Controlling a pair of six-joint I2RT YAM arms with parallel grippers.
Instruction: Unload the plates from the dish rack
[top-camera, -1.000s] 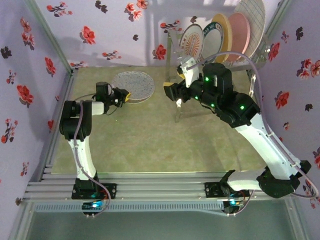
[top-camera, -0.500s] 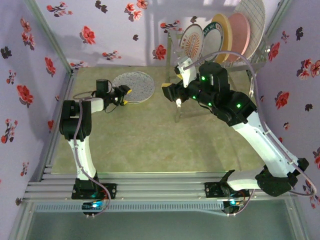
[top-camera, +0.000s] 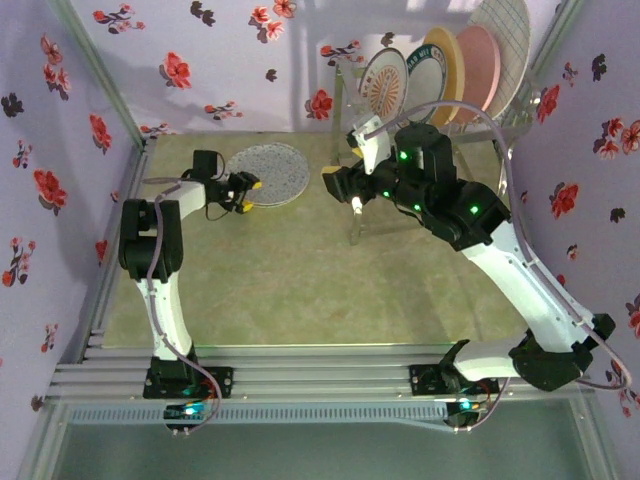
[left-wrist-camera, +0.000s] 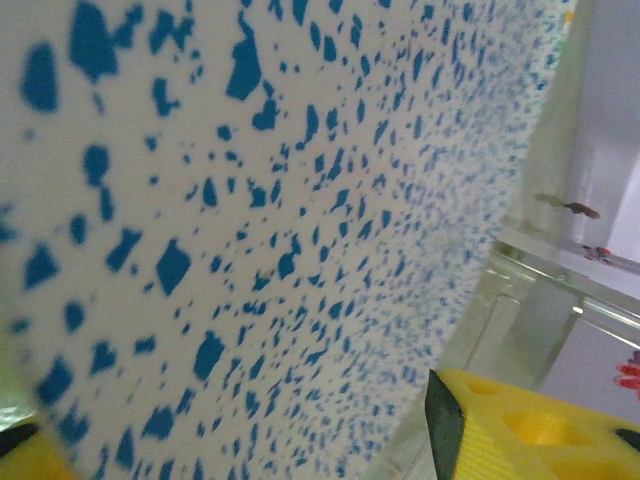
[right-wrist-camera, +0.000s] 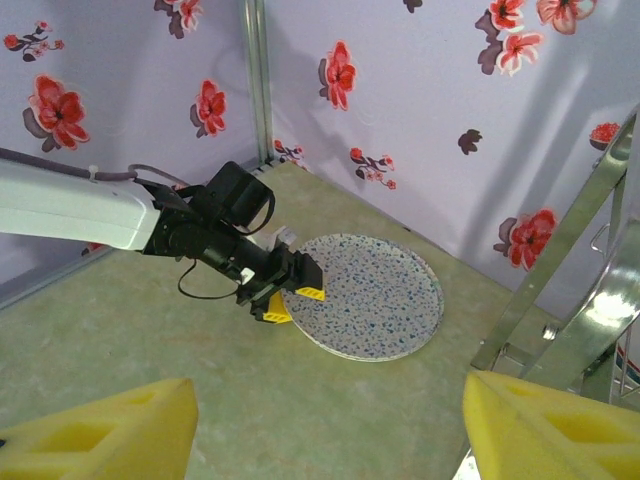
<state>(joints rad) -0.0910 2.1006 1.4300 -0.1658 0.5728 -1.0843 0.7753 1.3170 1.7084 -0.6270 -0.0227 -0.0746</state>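
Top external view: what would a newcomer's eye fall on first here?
A row of colourful plates stands on edge in the chrome rack at the back right. At the back left of the table, a blue-speckled plate lies flat, the left gripper straddling its near rim. The right gripper hangs open between them.

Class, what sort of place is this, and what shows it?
Likely a robot test booth, not a kitchen: two bolted-down robot arms, flowered walls close around, a dish rack of plates.
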